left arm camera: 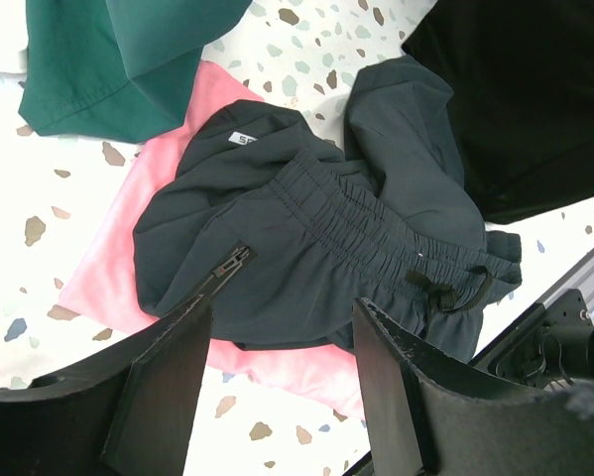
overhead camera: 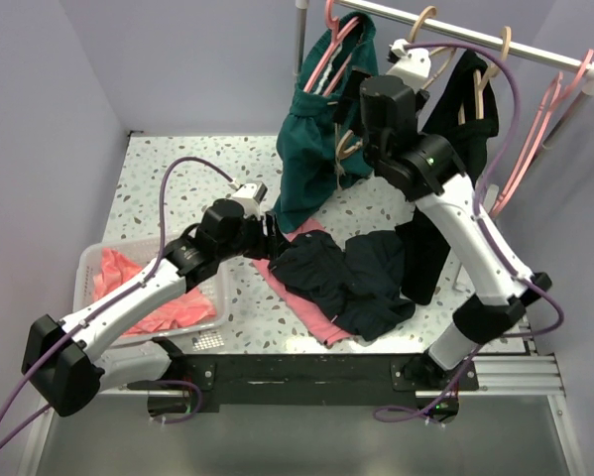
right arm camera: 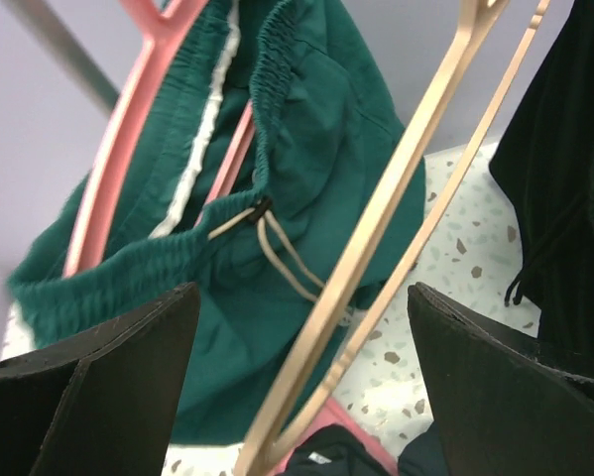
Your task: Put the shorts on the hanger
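**Mia:** Where are the shorts?

**Ben:** The shorts [left arm camera: 306,248] lie in a crumpled heap on the bench [overhead camera: 178,169]. A pink cloth [left arm camera: 108,268] is under them. You can see the stretchy waist and its little string.

**Mia:** What is the left tool doing?

**Ben:** The left tool [left arm camera: 277,387] hangs just over the shorts, at the edge where the pink cloth peeks out. Its two fingers are apart, with nothing in them.

**Mia:** And the right one?

**Ben:** The right tool [right arm camera: 297,387] is up high, behind the shorts. Its fingers are wide apart too. The thin tan bars of the hanger [right arm camera: 376,228] show in the gap between them, but the fingers are not pinching it.

**Mia:** What else is near the shorts?

**Ben:** A green garment [overhead camera: 311,159] hangs on a pink hanger [right arm camera: 123,149] behind the shorts. A black garment [overhead camera: 420,253] hangs just beside them, on the side away from the left tool. A white basket [overhead camera: 81,288] with an orange-pink cloth in it sits well apart from the shorts, past the left arm.
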Tool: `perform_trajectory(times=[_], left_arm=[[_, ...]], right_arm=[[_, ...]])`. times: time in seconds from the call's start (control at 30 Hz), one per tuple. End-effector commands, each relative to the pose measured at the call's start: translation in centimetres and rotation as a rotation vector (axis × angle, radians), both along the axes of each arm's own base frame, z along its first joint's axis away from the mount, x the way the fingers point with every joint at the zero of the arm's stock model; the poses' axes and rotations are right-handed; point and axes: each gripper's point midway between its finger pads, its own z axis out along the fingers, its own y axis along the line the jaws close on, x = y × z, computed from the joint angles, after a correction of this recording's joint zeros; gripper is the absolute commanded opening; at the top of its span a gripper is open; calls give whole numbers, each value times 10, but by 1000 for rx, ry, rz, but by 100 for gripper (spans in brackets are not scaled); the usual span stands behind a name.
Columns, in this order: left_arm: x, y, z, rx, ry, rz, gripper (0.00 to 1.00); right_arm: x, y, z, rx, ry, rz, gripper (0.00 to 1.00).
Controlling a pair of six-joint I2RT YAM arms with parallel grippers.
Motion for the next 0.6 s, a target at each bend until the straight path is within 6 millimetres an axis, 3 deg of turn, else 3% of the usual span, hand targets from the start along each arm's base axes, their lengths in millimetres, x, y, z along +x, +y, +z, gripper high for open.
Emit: perform_trajectory(times=[0.0, 0.13, 0.2, 0.23, 0.27, 0.3, 0.33, 0.57], left_arm=[[1, -1, 21, -16, -70, -25, 63], [1, 1, 23, -16, -80, -19, 63], [1, 1, 23, -13, -78, -21, 63], [0, 0, 24, -16, -80, -24, 63], [0, 1, 24, -16, -80, -24, 63], [1, 1, 24, -17, -81, -23, 63], [0, 0, 24, -17, -81, -24, 63], [0, 0, 20, -12, -76, -28, 63]], right_arm=[[7, -12, 8, -20, 8, -35, 89], [1, -17, -8, -47, 39, -29, 83], [-6, -23, -7, -48, 35, -28, 73], [-8, -24, -15, -64, 55, -27, 69], [-11, -26, -18, -67, 61, -27, 59], [-18, -31, -12, -56, 50, -24, 56], [-20, -32, -23, -69, 70, -20, 54], [-40, -49, -26, -117, 79, -9, 48]])
